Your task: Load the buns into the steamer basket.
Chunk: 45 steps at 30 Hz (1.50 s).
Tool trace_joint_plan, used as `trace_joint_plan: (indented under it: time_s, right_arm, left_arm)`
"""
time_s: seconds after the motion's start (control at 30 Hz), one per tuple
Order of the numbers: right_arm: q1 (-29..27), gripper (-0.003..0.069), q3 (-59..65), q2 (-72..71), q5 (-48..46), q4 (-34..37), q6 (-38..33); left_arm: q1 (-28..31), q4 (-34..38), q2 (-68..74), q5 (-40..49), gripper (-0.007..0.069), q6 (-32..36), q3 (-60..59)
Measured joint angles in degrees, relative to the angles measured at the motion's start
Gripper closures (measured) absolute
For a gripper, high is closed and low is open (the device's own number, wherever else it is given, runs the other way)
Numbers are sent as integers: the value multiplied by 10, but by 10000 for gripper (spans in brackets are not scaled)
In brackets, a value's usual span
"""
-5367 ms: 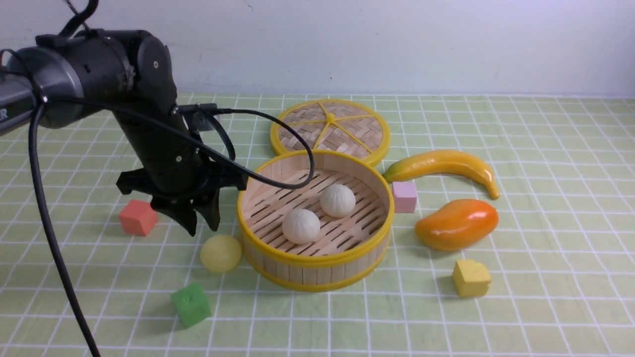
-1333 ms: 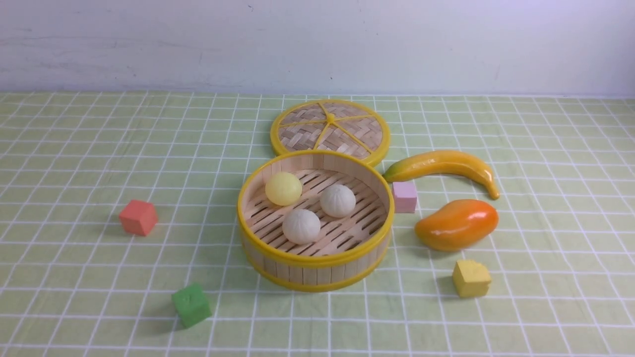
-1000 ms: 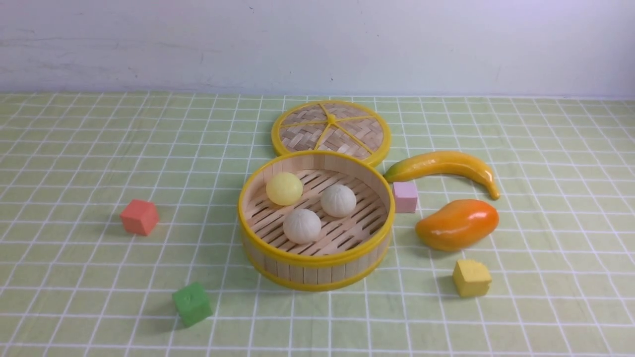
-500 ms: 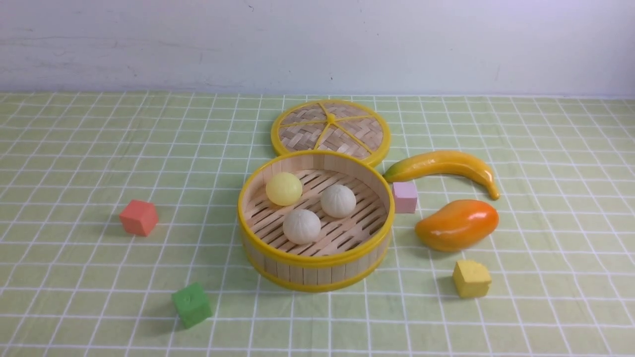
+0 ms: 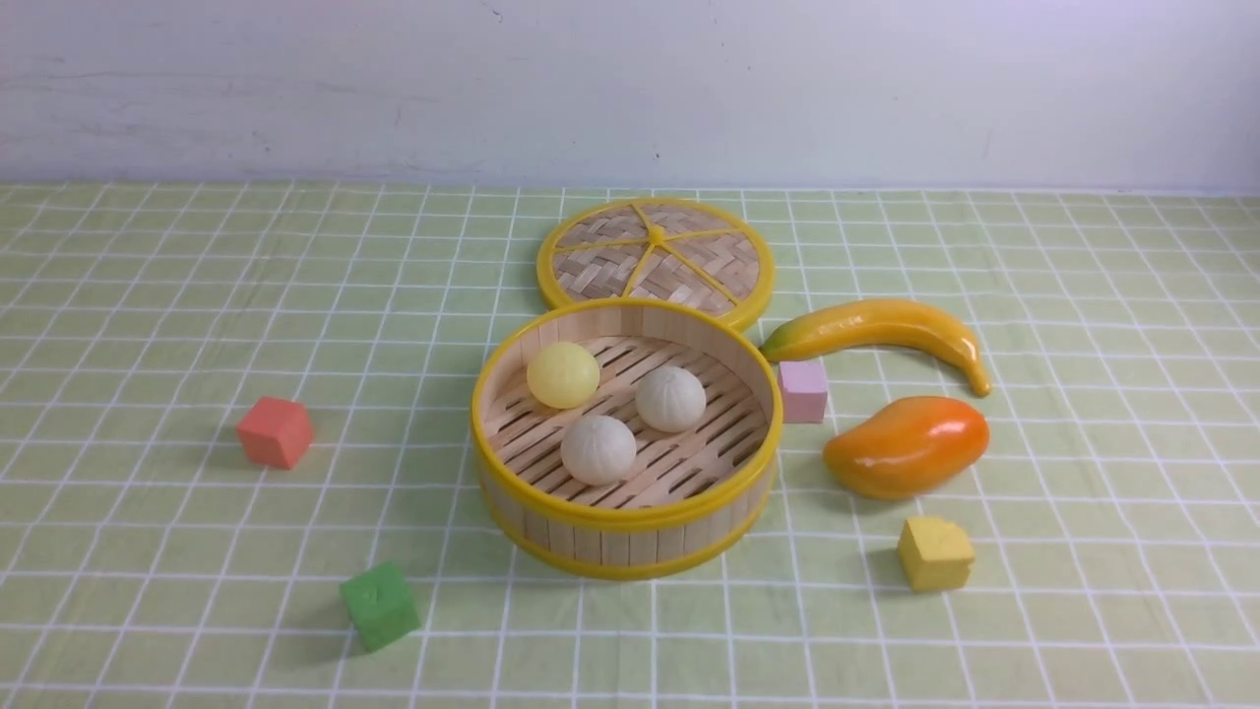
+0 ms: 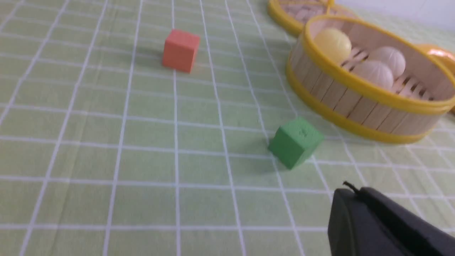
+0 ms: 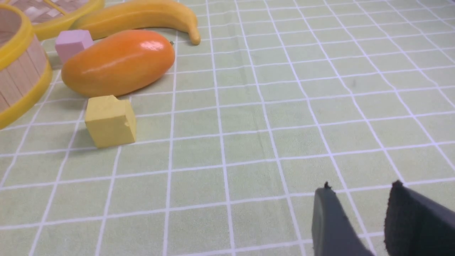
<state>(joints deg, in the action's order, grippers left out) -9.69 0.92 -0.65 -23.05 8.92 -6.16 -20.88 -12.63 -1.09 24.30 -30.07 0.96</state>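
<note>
The steamer basket (image 5: 627,517) stands mid-table, and its side also shows in the left wrist view (image 6: 355,103). Three buns lie on its slatted floor: a smooth pale yellow bun (image 5: 563,374) at the back left, a pleated off-white bun (image 5: 670,398) to its right and another off-white bun (image 5: 598,449) nearest the front. Neither arm appears in the front view. My left gripper (image 6: 352,193) is shut with nothing in it, low over the cloth near the green cube (image 6: 295,142). My right gripper (image 7: 359,190) is open and empty over bare cloth.
The woven lid (image 5: 656,258) lies flat behind the basket. To the right are a banana (image 5: 876,330), a pink cube (image 5: 803,390), a mango (image 5: 907,445) and a yellow cube (image 5: 934,552). On the left sit a red cube (image 5: 275,431) and the green cube (image 5: 379,605).
Since the oldest frame the yellow bun has gone from the cloth into the basket and the left arm has left the front view. Over the last second nothing on the table has moved.
</note>
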Motion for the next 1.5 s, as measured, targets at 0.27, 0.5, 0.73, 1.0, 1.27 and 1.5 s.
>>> trace_joint_plan:
  time_s: [0.27,0.5,0.73,1.0,1.27,1.5]
  right_arm:
    - [0,420,0,0,1,0,0]
    - [0,420,0,0,1,0,0]
    - [0,420,0,0,1,0,0]
    - [0,420,0,0,1,0,0]
    - [0,420,0,0,1,0,0]
    - [0,420,0,0,1,0,0]
  left_arm:
    - [91,111,0,-19,628,167,-25]
    - [146,131,0,-19,622,238,-25]
    - [156,131,0,-19,620,229,-25]
    - [158,131,0,-19,614,229,-25]
    - [158,131,0,-19,609,229,-25]
    - [158,131,0,-19,603,227,-25]
